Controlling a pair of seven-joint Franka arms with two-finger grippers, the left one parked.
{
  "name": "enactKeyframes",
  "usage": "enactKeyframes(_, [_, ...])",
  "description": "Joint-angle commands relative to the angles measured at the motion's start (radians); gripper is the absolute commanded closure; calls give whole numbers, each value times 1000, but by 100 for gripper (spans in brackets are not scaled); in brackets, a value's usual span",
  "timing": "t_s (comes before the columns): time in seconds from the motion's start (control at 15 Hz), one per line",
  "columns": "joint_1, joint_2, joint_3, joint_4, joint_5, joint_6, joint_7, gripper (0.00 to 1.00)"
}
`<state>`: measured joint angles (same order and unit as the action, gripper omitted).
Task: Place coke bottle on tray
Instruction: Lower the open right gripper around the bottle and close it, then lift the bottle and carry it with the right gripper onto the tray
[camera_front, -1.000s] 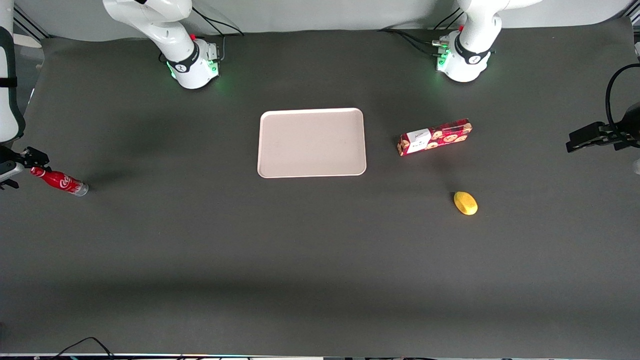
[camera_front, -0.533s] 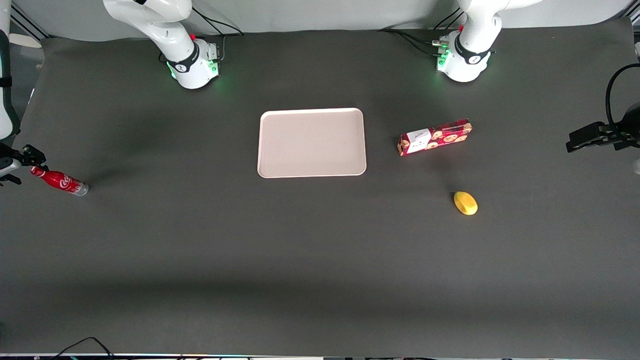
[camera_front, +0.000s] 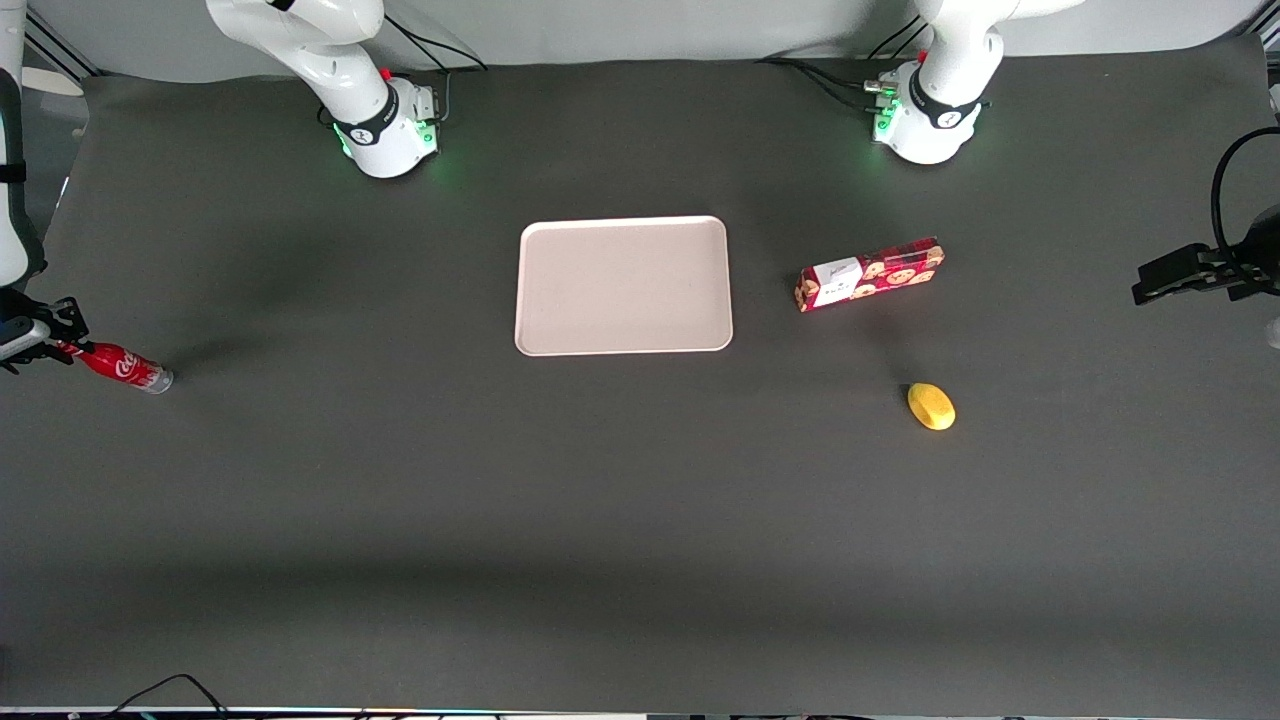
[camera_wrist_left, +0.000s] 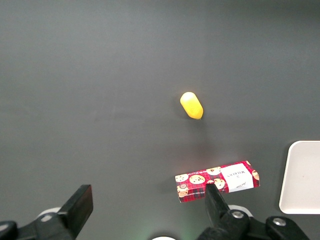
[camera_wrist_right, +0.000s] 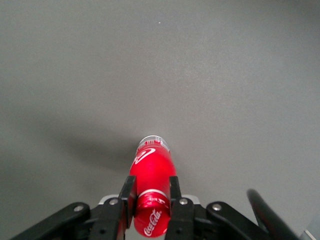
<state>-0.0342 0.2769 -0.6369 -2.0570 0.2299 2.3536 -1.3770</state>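
The coke bottle, slim and red with white script and a silvery base, stands on the dark mat at the working arm's end of the table. My right gripper is down over its top. In the right wrist view the gripper has a finger against each side of the bottle just below the cap, shut on it. The bottle's base rests on the mat. The pale pinkish-beige tray lies flat at the table's middle, a long way from the bottle, with nothing on it.
A red cookie box lies beside the tray toward the parked arm's end. A yellow lemon-shaped object lies nearer the front camera than the box. Both show in the left wrist view: box, yellow object, tray edge.
My right gripper has come down over the bottle's top, now covering the cap and neck. The bottle has shifted very slightly. Nothing else moved.
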Motion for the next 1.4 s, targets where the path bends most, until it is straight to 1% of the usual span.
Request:
enactKeyframes(0.0, [4, 2, -9, 0, 31, 0, -42, 93])
enactKeyframes(0.13, [13, -5, -10, 8, 31, -7, -30, 100])
enactKeyframes(0.27, [22, -34, -12, 30, 31, -75, -14, 100])
enactKeyframes(0.4, [30, -62, -9, 63, 14, -150, 27, 100])
enactKeyframes(0.47, [39, -82, -6, 77, -12, -183, 60, 100])
enactKeyframes(0.6, [45, -125, 20, 119, -88, -265, 180, 100])
enactKeyframes(0.8, [45, -234, 130, 149, -199, -405, 411, 100])
enactKeyframes(0.93, [42, -321, 233, 162, -265, -524, 591, 100])
enactKeyframes(1.0, [40, -353, 287, 184, -282, -603, 677, 100])
enactKeyframes(1.13, [42, -398, 382, 257, -282, -770, 830, 100])
enactKeyframes(1.33, [42, -409, 524, 409, -276, -974, 1014, 100])
